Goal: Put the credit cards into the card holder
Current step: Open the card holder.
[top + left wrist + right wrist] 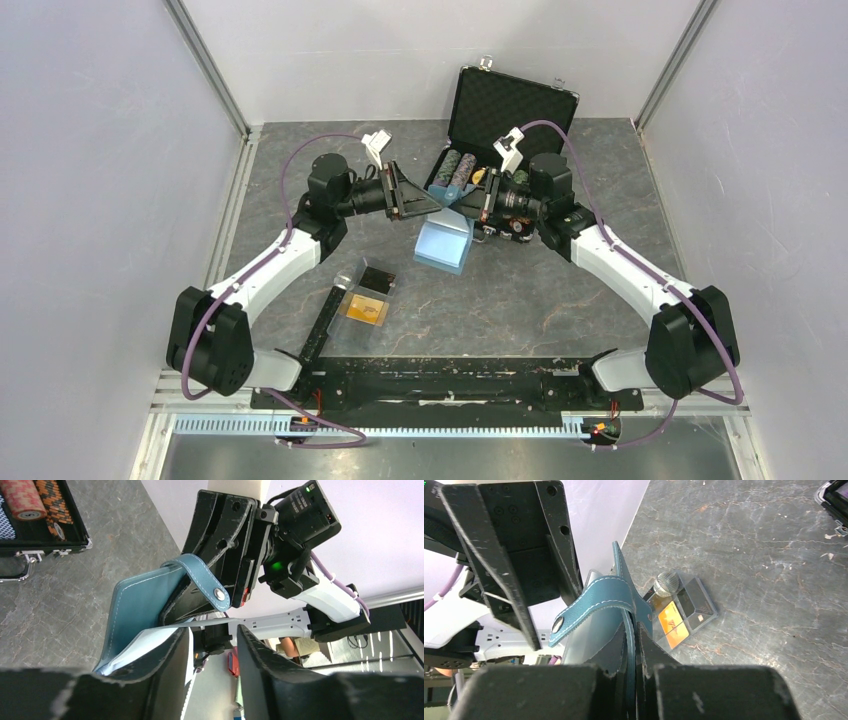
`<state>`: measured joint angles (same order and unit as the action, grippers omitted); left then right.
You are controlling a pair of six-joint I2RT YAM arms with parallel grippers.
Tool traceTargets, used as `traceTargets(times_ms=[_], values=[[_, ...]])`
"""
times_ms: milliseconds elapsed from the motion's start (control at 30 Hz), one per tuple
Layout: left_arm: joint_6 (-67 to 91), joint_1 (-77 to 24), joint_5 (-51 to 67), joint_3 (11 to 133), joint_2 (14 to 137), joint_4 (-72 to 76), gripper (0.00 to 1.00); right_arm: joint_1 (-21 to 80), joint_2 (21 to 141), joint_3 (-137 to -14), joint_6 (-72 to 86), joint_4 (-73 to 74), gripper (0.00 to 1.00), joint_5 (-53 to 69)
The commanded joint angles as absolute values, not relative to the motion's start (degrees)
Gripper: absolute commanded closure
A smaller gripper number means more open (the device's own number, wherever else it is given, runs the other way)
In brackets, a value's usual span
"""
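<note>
The teal-blue card holder [445,243] hangs open in the air between my two grippers, its pale blue inside facing up. My right gripper [464,201] is shut on its teal flap [599,597], with the snap tab curling over the jaws. My left gripper [430,200] is open, its fingertips [187,630] against the pale inner panel [142,600]. An orange-gold card [363,310] and a black card [377,278] lie on the table, nearer the left arm; they also show in the right wrist view [671,622]. No whitish card is plainly visible.
The big black case [510,100] stands open at the back, with stacks of poker chips [455,165] in it just behind the grippers. A black microphone [322,325] lies left of the cards. Walls close in on both sides.
</note>
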<state>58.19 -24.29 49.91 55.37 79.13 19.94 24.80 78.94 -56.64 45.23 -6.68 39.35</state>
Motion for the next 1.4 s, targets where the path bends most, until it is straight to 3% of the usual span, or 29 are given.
traceTargets(times_ms=[0,167,333,500,633,900,1200,1367], values=[[56.18,-24.46,52.72,55.8,79.15,20.27,0.6,24.21,78.66,-57.04,48.86,-11.24,1.0,41.95],[47.3,-24.44,51.68,57.98,79.63,9.39,0.64,23.92,79.32,-57.23,49.57,-12.54,1.0,43.44],[34.25,-24.43,43.21,62.38,78.9,-7.24,0.49,23.92,79.94,-57.3,49.7,-13.21,1.0,45.14],[28.28,-24.48,38.08,64.59,78.53,-12.38,0.33,23.8,80.46,-57.41,49.95,-13.86,1.0,46.44],[30.67,-24.27,40.27,64.51,79.16,-8.05,0.27,23.9,80.86,-57.73,50.01,-13.92,1.0,46.85],[51.79,-23.78,50.83,62.15,82.74,17.98,0.31,23.81,81.72,-57.08,50.19,-13.73,1.0,46.85],[47.02,-23.44,51.32,62.87,82.58,12.04,0.28,23.76,82.39,-57.38,51.46,-14.19,1.0,47.89],[46.99,-20.87,50.56,60.95,80.36,10.89,0.17,23.71,82.58,-57.52,51.77,-14.33,1.0,47.99]])
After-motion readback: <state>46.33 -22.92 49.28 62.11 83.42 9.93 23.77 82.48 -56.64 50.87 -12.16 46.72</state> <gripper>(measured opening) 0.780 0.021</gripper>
